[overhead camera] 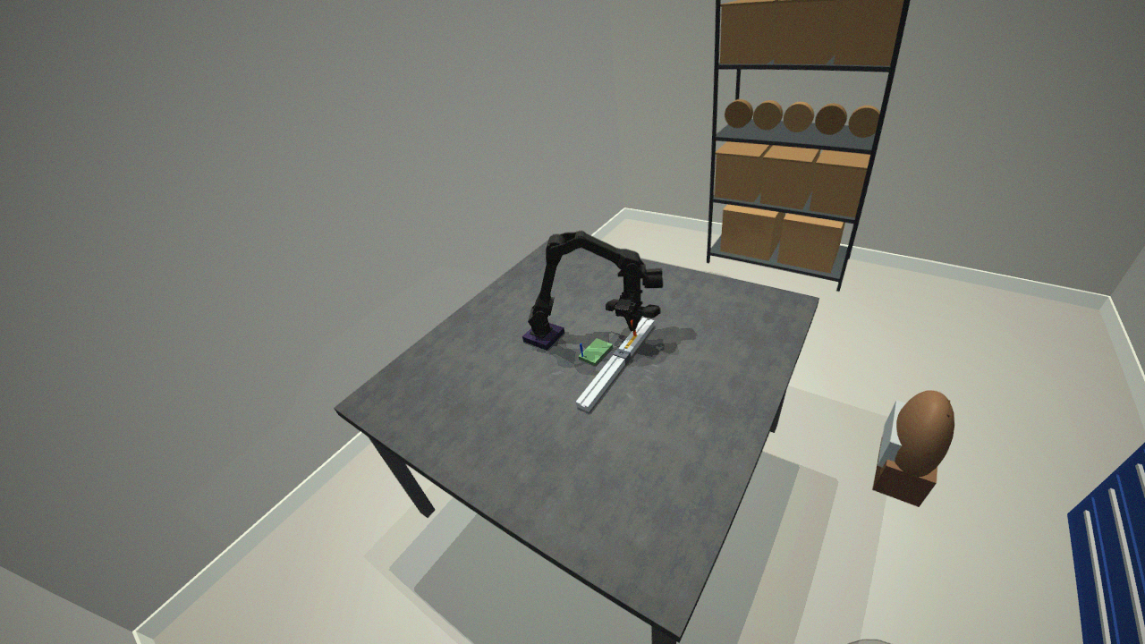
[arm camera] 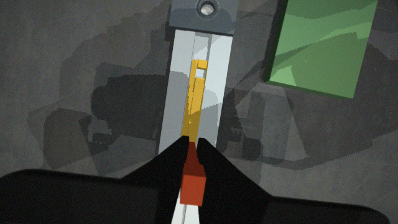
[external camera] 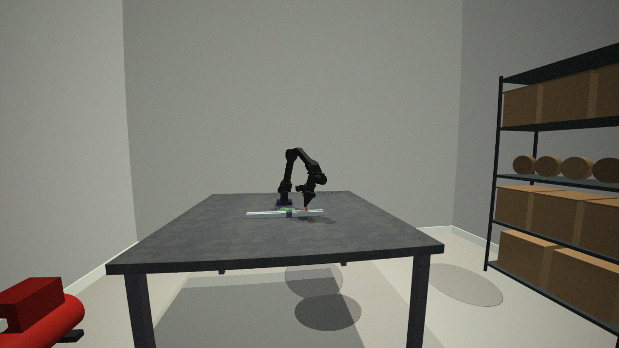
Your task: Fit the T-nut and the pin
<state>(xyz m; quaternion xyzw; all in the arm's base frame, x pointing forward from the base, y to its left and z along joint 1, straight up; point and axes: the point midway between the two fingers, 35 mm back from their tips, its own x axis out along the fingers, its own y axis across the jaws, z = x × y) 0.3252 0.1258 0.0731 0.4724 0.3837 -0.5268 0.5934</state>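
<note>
My gripper [overhead camera: 633,325] [external camera: 306,205] [arm camera: 192,143] is shut on the orange handle [arm camera: 193,190] of the T-nut. The yellow brass T-nut [arm camera: 196,96] lies lengthwise along the slot of the aluminum rail [overhead camera: 600,385] [external camera: 264,214] [arm camera: 180,53], its holed end toward the bracket; I cannot tell whether it sits fully under both lips. The dark bracket [overhead camera: 621,352] [external camera: 288,214] [arm camera: 183,18] straddles the rail a short way beyond the nut. Its hole shows pale inside. The blue pin [overhead camera: 580,350] [external camera: 279,205] stands upright at the green tray [overhead camera: 597,350] [arm camera: 323,56], outside the wrist view.
The tray lies beside the rail, between it and the arm's base [overhead camera: 543,336] [external camera: 284,202]. The rail runs across the dark table [overhead camera: 512,448] [external camera: 276,242] and continues past the bracket. A shelf rack [overhead camera: 793,144] with boxes stands beyond the table.
</note>
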